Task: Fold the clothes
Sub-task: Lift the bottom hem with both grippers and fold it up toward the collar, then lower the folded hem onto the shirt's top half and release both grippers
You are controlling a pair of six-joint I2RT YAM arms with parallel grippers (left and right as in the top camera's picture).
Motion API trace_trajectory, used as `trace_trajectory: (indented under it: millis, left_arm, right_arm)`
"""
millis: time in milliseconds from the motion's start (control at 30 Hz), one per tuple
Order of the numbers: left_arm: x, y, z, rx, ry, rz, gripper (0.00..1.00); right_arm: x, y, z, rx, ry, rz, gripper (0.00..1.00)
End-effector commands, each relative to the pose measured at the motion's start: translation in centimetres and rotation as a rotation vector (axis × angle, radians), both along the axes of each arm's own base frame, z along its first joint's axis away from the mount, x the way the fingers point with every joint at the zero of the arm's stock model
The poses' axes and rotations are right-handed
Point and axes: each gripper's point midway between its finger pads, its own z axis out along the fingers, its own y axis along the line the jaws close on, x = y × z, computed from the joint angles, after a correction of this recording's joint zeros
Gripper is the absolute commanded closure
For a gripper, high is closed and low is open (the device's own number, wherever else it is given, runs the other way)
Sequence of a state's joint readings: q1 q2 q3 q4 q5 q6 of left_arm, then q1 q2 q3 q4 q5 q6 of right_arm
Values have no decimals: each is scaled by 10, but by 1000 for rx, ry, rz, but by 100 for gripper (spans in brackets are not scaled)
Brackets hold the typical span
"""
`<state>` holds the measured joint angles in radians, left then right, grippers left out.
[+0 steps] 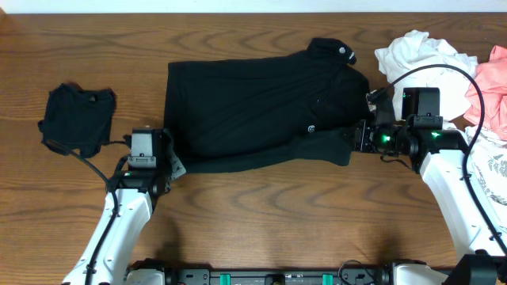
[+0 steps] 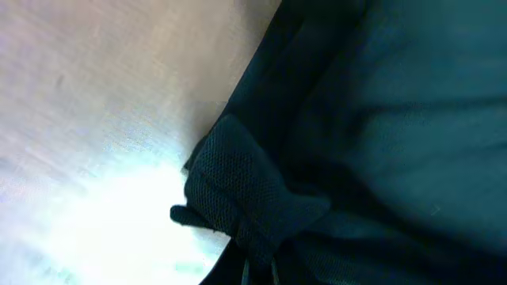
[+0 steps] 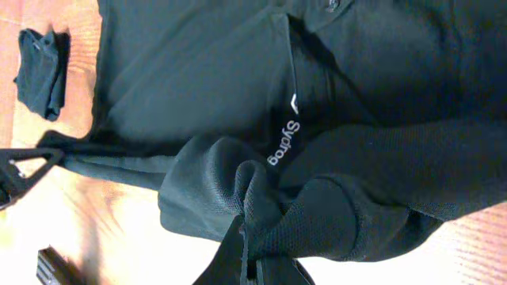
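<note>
Table [image 1: 261, 214], both grippers [image 1: 170, 164] [image 1: 358, 139] low on shirt [image 1: 253, 103]

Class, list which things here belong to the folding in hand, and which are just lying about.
In hand: black shirt, left end effector, right end effector, both shut on it.
Lying about: small black garment, white garment, pink garment.

surface: a wooden table [image 1: 269, 229], dark brown with bold wavy grain, is seen filling the overhead view
far edge: a pale strip [image 1: 198, 5] is seen along the top; what it is cannot be told
light: a bright glare [image 2: 111, 222] is thrown on the wood in the left wrist view
</note>
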<state>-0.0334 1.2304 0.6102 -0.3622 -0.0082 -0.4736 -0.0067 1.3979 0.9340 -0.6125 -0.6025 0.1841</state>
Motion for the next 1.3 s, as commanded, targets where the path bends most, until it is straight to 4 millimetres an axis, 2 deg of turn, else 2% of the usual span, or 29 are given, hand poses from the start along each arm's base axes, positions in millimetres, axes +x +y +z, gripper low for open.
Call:
trace_trajectory:
  millis: [0,333,467,633,967,1167,1267]
  left_arm:
    - [20,6,18,27,-96,14,94]
    - [44,12,38,52,-223,37,94]
    - [58,13,52,59,-305,47,94]
    - [71,14,63,58,-374,51,94]
    - [82,13,40,60,-343,50,94]
    - [91,13,18,61,-314,49,93]
    - [93,13,4,63,-288,48,87]
  right_arm:
    - [11,-3,13,1,-43,-35,99]
    - [37,-21,19,-89,-144,-116,99]
    - [44,-29,19,-128,-168,-149,97]
    - [52,-30,15,-126,-172,-164,96]
    - [69,-29,-20,-118,-115,-177,98]
    - [82,-30,-29,-108,-126,-196,98]
    - [85,-36,-35,-130,-117,-234,98]
